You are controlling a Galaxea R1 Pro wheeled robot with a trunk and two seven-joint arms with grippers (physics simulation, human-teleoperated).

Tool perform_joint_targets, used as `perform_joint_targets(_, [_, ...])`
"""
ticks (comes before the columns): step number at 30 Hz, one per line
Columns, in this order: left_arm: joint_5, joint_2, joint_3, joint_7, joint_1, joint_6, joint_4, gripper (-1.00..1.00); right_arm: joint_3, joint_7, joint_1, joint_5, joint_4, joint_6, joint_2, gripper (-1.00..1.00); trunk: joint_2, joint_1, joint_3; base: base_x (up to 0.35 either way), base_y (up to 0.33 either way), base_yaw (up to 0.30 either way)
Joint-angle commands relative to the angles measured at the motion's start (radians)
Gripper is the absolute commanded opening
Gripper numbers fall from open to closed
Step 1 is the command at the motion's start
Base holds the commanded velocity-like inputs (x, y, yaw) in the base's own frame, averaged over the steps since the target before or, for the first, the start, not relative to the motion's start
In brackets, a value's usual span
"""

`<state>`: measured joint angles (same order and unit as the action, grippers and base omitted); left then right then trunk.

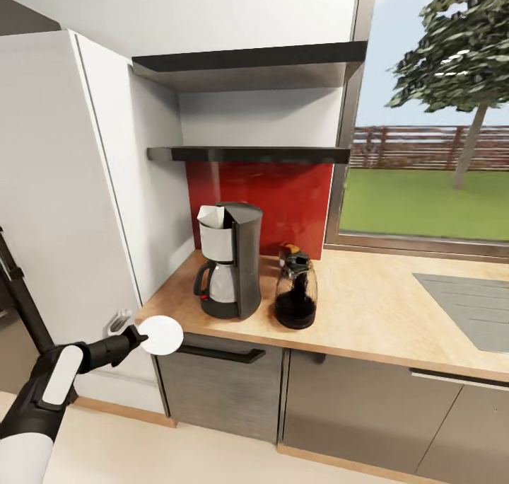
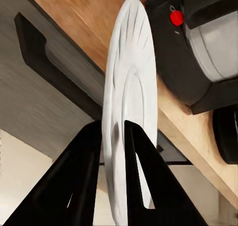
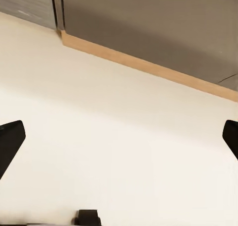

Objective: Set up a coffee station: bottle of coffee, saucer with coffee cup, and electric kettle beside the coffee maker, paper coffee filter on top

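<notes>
One saucer (image 2: 130, 107) btwn left end effector (image 2: 115, 137) fingers.

A light wooden bench (image 1: 367, 293) runs along the wall, with a grey rectangular inset panel (image 1: 466, 307) set flush at its right end. Below it sit grey wood-grain cabinet fronts (image 1: 226, 392), one with a long black bar handle (image 1: 223, 354), above a tan wooden plinth strip (image 3: 148, 67). A glossy red backsplash panel (image 1: 276, 194) stands behind the bench, under two dark floating shelves (image 1: 247, 154). A tall white cupboard (image 1: 63, 208) stands at the left. The large window (image 1: 431, 116) shows lawn, a wooden fence and a tree in daylight. The floor (image 3: 119, 151) is pale cream.
</notes>
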<state>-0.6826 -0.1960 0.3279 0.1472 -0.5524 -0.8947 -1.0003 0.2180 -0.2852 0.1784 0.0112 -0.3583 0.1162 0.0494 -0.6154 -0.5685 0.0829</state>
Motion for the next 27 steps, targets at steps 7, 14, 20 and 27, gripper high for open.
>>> perform_joint_targets(7, [0.006, 0.021, 0.004, -0.013, -0.005, -0.001, -0.011, -1.0, 0.008, -0.008, 0.001, 0.001, 0.001, 0.001, 0.0, 1.0, -0.002, 0.0, 0.002, 0.034, 0.0, -0.165])
perform_joint_targets(14, [0.005, 0.021, 0.032, -0.014, -0.007, -0.001, -0.015, -1.0, 0.009, -0.008, 0.001, 0.001, 0.002, 0.001, 0.001, 1.0, -0.002, 0.0, 0.002, 0.249, 0.0, -0.015])
perform_joint_targets(20, [0.006, 0.021, 0.047, -0.014, -0.002, -0.001, -0.015, -1.0, 0.01, -0.008, 0.001, 0.001, 0.002, 0.001, 0.002, 1.0, -0.002, 0.0, 0.002, 0.033, 0.0, 0.0])
perform_joint_targets(27, [0.007, 0.043, 0.074, -0.015, 0.003, 0.085, -0.011, -1.0, 0.012, -0.008, 0.001, 0.001, 0.002, 0.0, 0.003, 1.0, -0.002, 0.0, 0.002, 0.001, 0.0, 0.0])
